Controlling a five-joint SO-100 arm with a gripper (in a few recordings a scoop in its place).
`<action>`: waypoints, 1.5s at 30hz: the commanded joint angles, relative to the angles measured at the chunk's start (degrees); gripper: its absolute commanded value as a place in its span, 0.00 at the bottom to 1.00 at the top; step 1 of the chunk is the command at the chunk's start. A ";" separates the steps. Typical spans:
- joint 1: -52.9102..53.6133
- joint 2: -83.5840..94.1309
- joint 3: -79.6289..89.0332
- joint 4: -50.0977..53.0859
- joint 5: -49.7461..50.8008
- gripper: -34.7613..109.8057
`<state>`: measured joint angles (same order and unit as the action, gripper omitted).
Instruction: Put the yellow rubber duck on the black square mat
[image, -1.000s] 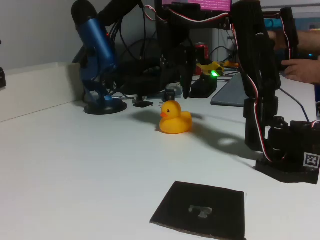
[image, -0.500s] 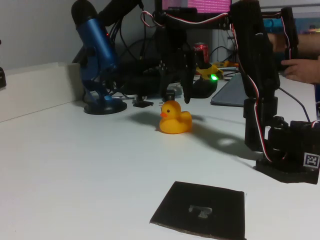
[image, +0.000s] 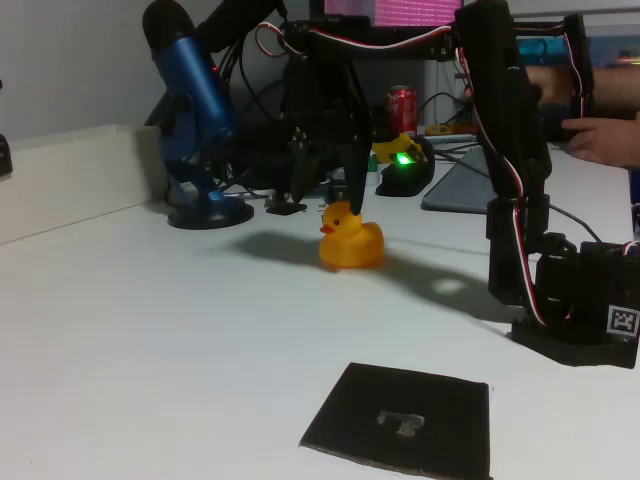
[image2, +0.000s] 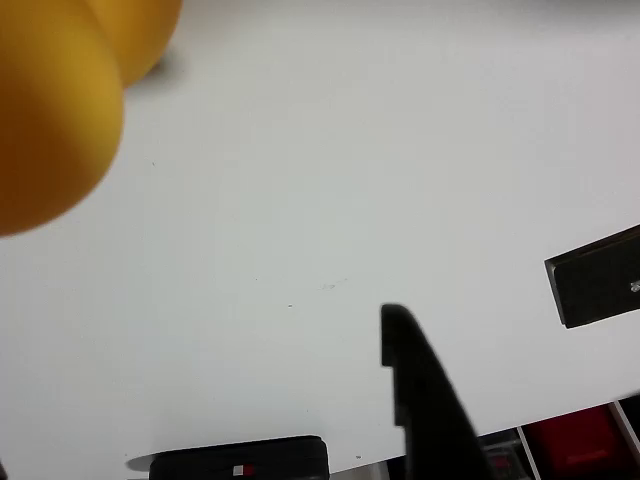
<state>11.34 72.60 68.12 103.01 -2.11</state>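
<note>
**Spotter:** Closing in on the duck is the step in hand, I judge. Your gripper hangs just above its head in the fixed view, jaws spread, nothing held. One dark tip sits right at the duck's crown; I cannot tell if it touches.

**Operator:** Where's the duck against the mat?

**Spotter:** Duck stands upright on the white table, mid-scene, beak to picture-left. Mat lies flat near the front edge, well apart from the duck, bare, pale mark at its centre. In the wrist view the duck bulks orange at top left, one finger pokes up from below, a mat corner shows at the right.

**Operator:** Next?

**Spotter:** You probably need to drop lower so the fingers straddle the body, then squeeze. It's rounded and glossy, so it may squirt out.

**Operator:** Room?

**Spotter:** Table is smooth and open between duck and mat. Behind: blue microphone, cables, red can, a green light. A person's hand rests far right.
</note>
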 joint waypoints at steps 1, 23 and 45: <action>0.09 1.58 -0.44 3.08 -0.53 0.56; 12.04 0.79 -0.53 2.99 -0.79 0.56; 3.43 0.62 -0.53 2.90 -0.18 0.56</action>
<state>15.21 72.16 68.38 103.01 -2.20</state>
